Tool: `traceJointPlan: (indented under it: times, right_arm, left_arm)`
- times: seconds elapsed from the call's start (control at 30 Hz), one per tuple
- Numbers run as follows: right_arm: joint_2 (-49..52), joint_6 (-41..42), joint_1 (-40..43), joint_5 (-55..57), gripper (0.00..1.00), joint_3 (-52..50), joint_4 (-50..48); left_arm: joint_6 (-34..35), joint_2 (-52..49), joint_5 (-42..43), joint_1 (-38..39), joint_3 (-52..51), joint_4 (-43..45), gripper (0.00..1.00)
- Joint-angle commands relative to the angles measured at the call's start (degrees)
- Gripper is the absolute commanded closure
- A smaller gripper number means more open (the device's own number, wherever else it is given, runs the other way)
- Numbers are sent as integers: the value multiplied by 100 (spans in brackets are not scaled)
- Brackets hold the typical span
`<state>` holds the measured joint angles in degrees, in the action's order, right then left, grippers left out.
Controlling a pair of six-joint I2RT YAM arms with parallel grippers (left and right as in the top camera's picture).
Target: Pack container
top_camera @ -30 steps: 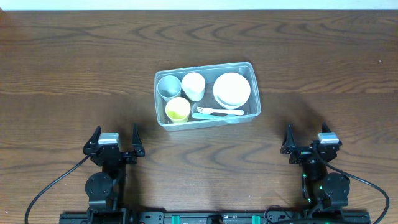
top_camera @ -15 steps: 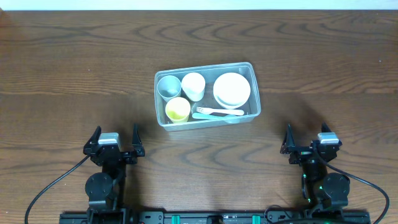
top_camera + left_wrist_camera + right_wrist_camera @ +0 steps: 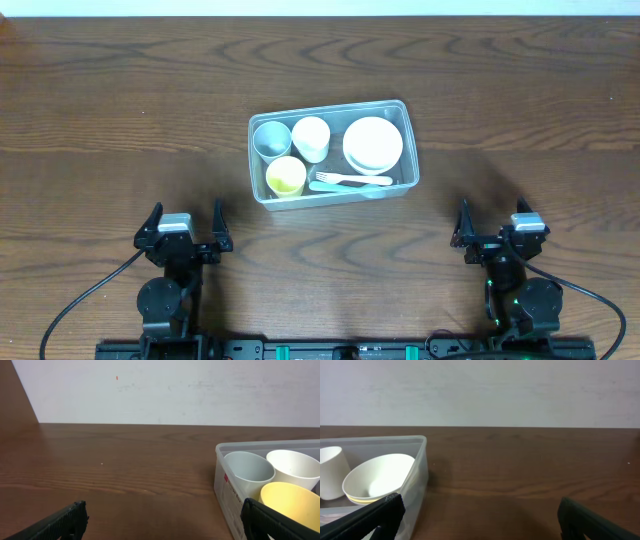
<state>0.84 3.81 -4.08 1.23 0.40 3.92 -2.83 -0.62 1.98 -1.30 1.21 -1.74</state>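
The clear plastic container [image 3: 410,150] stands at the middle of the table. In it are a grey cup [image 3: 271,139], a white cup [image 3: 311,137], a yellow cup [image 3: 286,177], stacked white bowls [image 3: 373,143] and a white fork [image 3: 350,180] lying on a blue utensil. My left gripper [image 3: 184,229] is open and empty near the front edge, left of the container. My right gripper [image 3: 495,227] is open and empty near the front edge, right of it. The left wrist view shows the container's left end [image 3: 225,490] with the cups; the right wrist view shows its right end [image 3: 420,472] with the bowls.
The brown wooden table [image 3: 120,120] stretches around the container. A pale wall [image 3: 160,390] rises behind the far edge. Black cables run from both grippers at the front edge.
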Motion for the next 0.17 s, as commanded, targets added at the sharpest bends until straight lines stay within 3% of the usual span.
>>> traceJointPlan:
  times: [0.0,0.13]
  right_arm:
    - [-24,-70,-44,-20,1,-9,24]
    - [-24,-70,-44,-20,1,-9,24]
  left_arm:
    - [7,39,-118,-24,-96,-225,2]
    - [7,39,-118,-24,-96,-227,2]
